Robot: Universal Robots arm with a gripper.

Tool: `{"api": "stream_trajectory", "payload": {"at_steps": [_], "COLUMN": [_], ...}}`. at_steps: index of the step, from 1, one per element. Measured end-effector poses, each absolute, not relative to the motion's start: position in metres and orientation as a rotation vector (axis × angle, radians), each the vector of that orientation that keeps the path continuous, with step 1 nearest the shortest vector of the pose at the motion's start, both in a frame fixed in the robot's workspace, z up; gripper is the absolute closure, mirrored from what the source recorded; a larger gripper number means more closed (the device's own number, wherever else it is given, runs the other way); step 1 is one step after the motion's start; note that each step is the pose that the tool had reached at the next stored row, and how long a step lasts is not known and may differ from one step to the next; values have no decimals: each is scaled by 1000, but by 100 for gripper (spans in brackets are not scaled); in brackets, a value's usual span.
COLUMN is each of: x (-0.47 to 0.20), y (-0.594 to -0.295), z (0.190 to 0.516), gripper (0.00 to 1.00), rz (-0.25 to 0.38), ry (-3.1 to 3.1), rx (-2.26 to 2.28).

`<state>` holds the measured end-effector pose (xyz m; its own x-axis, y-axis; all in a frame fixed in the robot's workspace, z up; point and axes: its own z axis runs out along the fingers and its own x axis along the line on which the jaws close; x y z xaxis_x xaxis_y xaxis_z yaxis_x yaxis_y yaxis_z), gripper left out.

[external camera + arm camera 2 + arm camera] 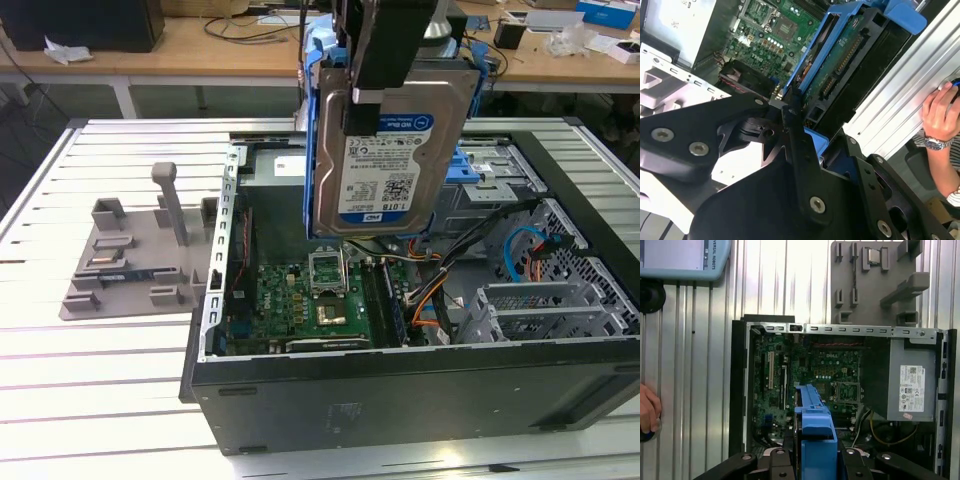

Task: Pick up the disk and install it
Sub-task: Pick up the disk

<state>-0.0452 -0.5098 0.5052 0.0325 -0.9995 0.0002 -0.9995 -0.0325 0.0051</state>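
The disk [385,150], a silver hard drive with a white-and-blue label in a bright blue carrier, hangs upright above the open computer case [400,400]. My gripper [383,75] is shut on its upper end from above. In the second wrist view the disk [840,65] runs edge-on away from the black fingers [792,120], its connector side showing. In the first wrist view the blue carrier [812,425] sits clamped in the gripper [814,456], over the motherboard [810,375].
A grey metal box with a white sticker [910,385] fills one corner of the case. Blue drive-bay parts [470,165] and cables [525,250] lie inside. A grey fixture plate [140,250] rests on the slatted table. A person's hand [940,107] rests on the table edge.
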Motion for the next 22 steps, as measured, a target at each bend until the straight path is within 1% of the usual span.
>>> {"api": "stream_trajectory", "payload": {"at_steps": [6,7,13,19,22], "x": [-37,-28,-26,-23,-22], "y": [-513,-517,-541,-556,-559], "z": [505,505,504,504,503], "gripper": [63,63,63,63,63], "rz": [-6,-6,-6,-6,-6], "ry": [-2182,-2182,-2182,-2182,-2182], "rx": [2255,2254,2254,2254,2254]}}
